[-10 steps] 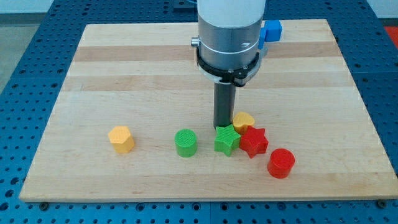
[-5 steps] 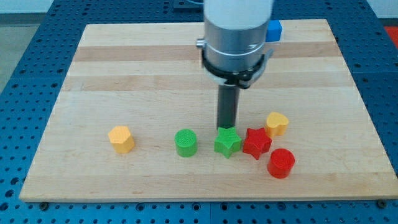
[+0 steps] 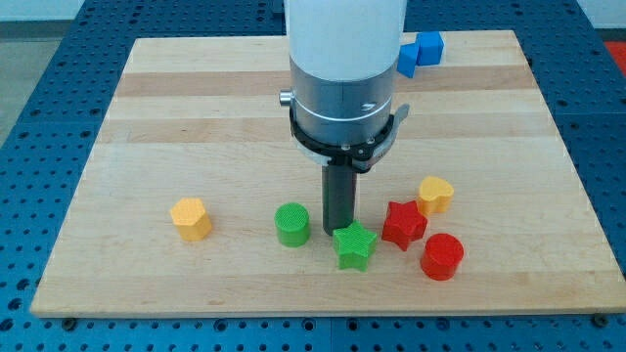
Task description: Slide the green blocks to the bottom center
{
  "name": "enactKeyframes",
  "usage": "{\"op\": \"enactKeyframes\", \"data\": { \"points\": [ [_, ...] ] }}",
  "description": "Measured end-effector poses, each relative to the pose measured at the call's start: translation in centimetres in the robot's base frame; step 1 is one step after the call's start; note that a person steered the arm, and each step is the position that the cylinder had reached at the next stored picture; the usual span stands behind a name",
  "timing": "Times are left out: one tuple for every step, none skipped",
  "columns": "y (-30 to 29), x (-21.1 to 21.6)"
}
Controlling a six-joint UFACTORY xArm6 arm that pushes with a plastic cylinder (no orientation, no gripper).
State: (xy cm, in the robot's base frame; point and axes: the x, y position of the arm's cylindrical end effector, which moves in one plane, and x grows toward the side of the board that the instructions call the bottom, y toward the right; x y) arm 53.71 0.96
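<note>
My tip (image 3: 339,230), upright, low on board

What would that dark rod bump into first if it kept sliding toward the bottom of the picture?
My tip sits just above the green star, apparently touching it, so it would meet the star first. Beyond the star only bare board shows. The green cylinder lies to the view's left, off that line.

Blue blocks (image 3: 421,51) partly hidden behind arm (image 3: 342,68); arm top cut off.
</note>
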Motion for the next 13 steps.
{"op": "enactKeyframes", "data": {
  "points": [
    [-0.1,-0.3],
    [-0.6,-3.0],
    [-1.0,-3.4],
    [-4.5,-3.4],
    [-8.7,-3.4],
    [-8.7,-3.4],
    [-7.7,-2.8],
    [-5.6,-2.5],
    [-3.6,-2.5],
    [-2.3,-2.0],
    [-2.1,-1.3],
    [-2.1,-1.3],
    [-2.5,-1.3]
  ]
}}
